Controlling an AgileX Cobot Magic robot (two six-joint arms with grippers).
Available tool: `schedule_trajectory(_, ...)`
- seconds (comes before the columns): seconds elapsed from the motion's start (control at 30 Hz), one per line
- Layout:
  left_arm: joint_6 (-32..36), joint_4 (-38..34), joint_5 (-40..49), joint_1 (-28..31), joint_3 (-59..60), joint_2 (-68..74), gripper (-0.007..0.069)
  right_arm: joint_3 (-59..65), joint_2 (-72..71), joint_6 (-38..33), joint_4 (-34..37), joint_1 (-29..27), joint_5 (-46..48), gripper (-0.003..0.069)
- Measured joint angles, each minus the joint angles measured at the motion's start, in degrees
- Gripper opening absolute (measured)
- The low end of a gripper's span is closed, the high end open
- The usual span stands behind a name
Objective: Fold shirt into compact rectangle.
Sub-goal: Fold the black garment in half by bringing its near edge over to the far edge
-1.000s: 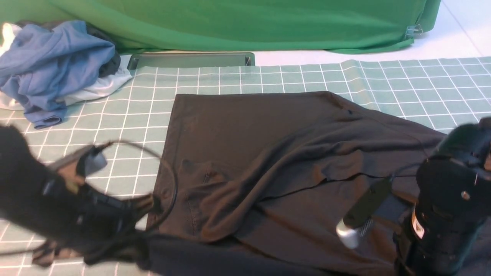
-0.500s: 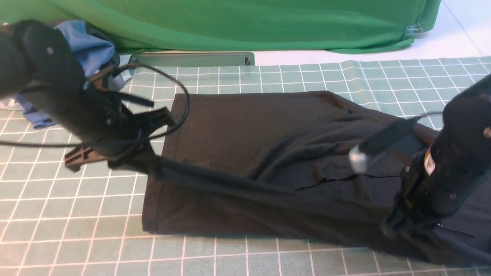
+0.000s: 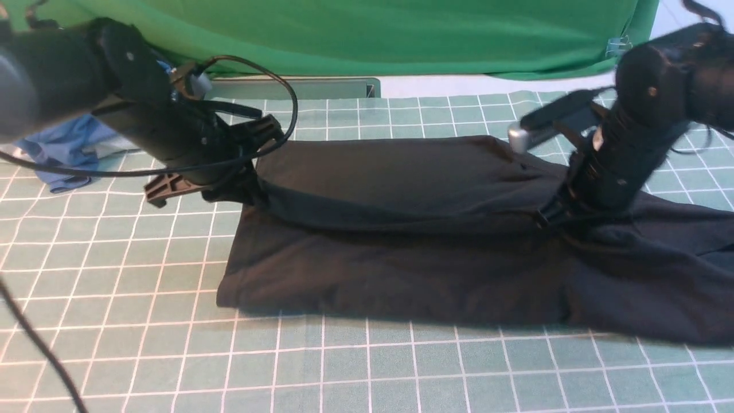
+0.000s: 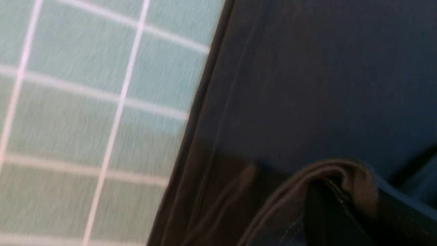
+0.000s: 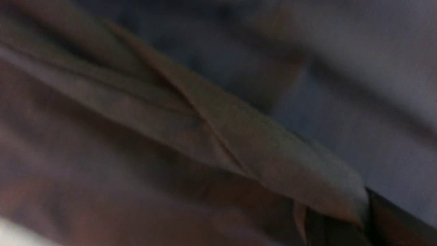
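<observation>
Both arms have swung forward, dragging the near edge of the shirt (image 3: 401,275) over itself on the table (image 3: 344,373); the left claw (image 3: 248,186) and right claw (image 3: 550,217) each pinch its cloth, pressed together.

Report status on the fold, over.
Both shut on black T-shirt: left tool, right tool. Gripped edge raised over the rest, fold not laid. Blue garment apart, far left.

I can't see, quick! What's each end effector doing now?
Left end effector: closed, holding the large black soft-knit shirt.
Right end effector: closed, holding the same shirt.
</observation>
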Motion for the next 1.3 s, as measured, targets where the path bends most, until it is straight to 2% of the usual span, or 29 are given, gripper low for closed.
schedule_trajectory(0.27, 0.0, -1.0, -2.38, 3.52, -8.55, 7.85, 0.0027, -9.06, 9.41, -0.59, -1.99, -1.85, -6.0, 0.0087)
schedule_trajectory(0.73, 1.06, -2.99, -15.82, 4.4, -9.56, 12.87, 0.0027, -11.77, 13.36, -1.93, -2.69, -3.77, -22.07, 0.0087)
schedule_trajectory(0.87, 1.06, -2.99, -17.36, 4.45, -9.56, 14.22, 0.0027, -11.77, 14.74, -1.93, -2.8, -3.77, -24.9, 0.0099)
schedule_trajectory(1.0, 1.48, -2.74, -19.13, 4.45, -9.56, 14.94, 0.0028, -11.77, 15.6, -1.93, -3.4, -3.77, -27.21, 0.015)
schedule_trajectory(1.1, 3.05, -2.42, -19.95, 4.46, -9.56, 15.05, 0.0051, -11.87, 15.94, -1.75, -6.4, -4.0, -28.65, 0.0265)
schedule_trajectory(1.23, 3.25, -2.42, -20.87, 4.51, -10.09, 15.17, 0.0124, -14.83, 15.94, -1.38, -7.78, -4.25, -26.08, 0.0366)
schedule_trajectory(1.3, 3.2, -2.22, -19.53, 4.56, -12.11, 15.35, 0.0197, -18.94, 15.69, -1.26, -7.78, -4.25, -21.74, 0.037)
